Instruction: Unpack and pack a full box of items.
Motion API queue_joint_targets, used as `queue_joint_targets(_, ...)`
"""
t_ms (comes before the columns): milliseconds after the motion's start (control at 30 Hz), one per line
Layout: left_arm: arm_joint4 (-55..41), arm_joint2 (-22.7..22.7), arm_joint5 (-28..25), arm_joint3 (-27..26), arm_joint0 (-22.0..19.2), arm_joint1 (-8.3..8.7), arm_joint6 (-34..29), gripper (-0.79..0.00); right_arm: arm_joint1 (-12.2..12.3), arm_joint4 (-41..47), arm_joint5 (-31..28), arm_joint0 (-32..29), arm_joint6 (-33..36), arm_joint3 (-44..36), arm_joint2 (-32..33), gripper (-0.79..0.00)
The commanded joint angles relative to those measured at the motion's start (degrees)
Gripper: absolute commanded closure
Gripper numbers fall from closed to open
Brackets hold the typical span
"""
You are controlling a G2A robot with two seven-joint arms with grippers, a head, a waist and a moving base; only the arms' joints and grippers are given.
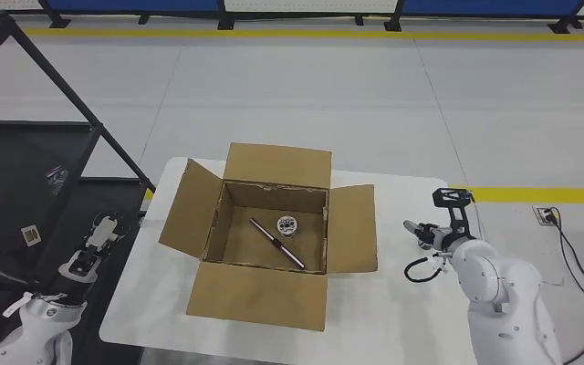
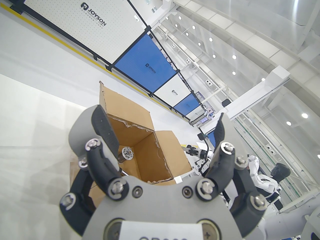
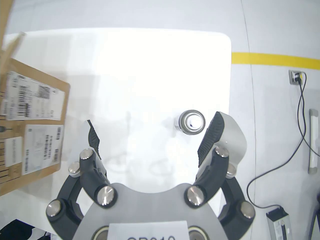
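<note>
An open cardboard box (image 1: 274, 164) stands in the middle of the white table (image 1: 392, 310), all flaps folded out. Inside lie a dark rod (image 1: 276, 243) and a small round metal part (image 1: 287, 224); that round part (image 2: 127, 153) stands near the middle of the box. My right gripper (image 1: 425, 233) hangs open over the table to the right of the box. Beneath it a short metal cylinder (image 3: 191, 122) stands on the table just inside its right finger (image 3: 210, 136). My left gripper (image 1: 103, 224) is open and holds nothing, off the table's left edge, pointing at the box (image 2: 160, 116).
The box's right flap (image 3: 37, 131) carries printed labels. A black frame (image 1: 55, 182) stands left of the table beside the left arm. On the floor to the right are a wall socket with a cable (image 3: 296, 77). Bare table surface lies around the cylinder.
</note>
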Motion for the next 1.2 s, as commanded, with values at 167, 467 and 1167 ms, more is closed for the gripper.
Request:
queue_joint_targets(167, 0.0, 0.0, 0.0, 0.0, 0.0, 0.00, 0.0, -0.785, 0.7, -1.1, -1.3, 5.0, -0.5, 13.1, 0.8, -0.785)
queue_joint_targets(467, 0.0, 0.0, 0.0, 0.0, 0.0, 0.00, 0.0, -0.785, 1.4, -2.1, -1.2, 8.9, -2.7, 21.5, 0.3, -0.225)
queue_joint_targets(1167, 0.0, 0.0, 0.0, 0.0, 0.0, 0.00, 0.0, -0.785, 1.1, 11.6, 1.4, 0.5, -5.0, -18.6, -4.9, 0.000)
